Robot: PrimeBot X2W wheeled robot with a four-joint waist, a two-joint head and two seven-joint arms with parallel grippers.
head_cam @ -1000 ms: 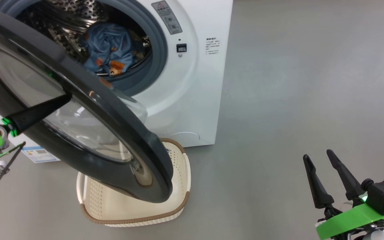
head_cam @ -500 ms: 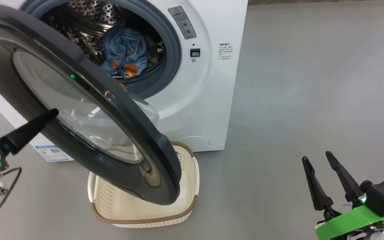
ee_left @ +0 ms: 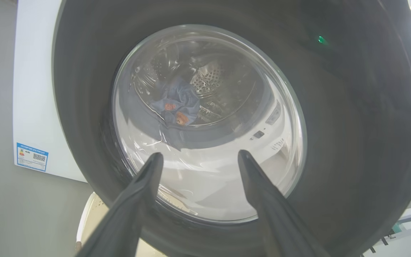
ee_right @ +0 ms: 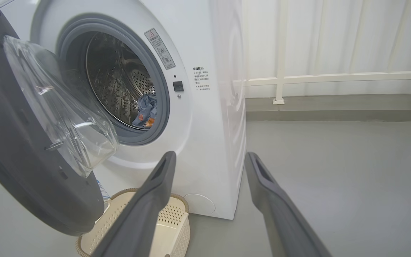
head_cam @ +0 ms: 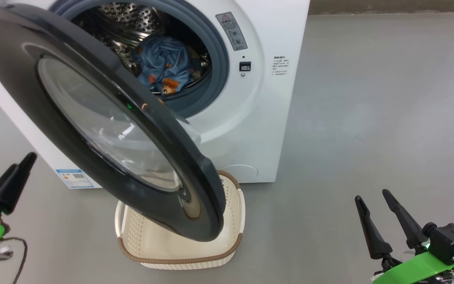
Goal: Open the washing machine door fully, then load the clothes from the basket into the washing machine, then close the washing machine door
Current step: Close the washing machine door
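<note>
Starting at the left, a small blue label (head_cam: 73,178) sits low on the white front of the washing machine (head_cam: 274,118). It has a blue header and a square code patch, but its print is too small to read. To the right of the drum opening, a grey warning sticker (head_cam: 231,31) shows a red triangle above two round pictograms, with unreadable lettering. Just below it is a small dark square latch slot (head_cam: 245,66), and right of that are a few lines of fine grey print (head_cam: 280,65), also too small to make out.

The left gripper (head_cam: 21,161) hovers low at the left, dark fingers slanting up toward the washing machine door (head_cam: 105,122) and apart from it. Its jaws are spread wide with nothing between them. In the left wrist view they point at the door's glass window. The door stands partly open, its lower edge hanging over the basket (head_cam: 179,252) on the floor against the machine. The clothes (head_cam: 164,63), blue with orange figures, lie bunched in the steel drum. The right gripper (head_cam: 371,195) is low at the right, well apart from the machine, fingers pointing up, jaws parted and holding nothing.
</note>
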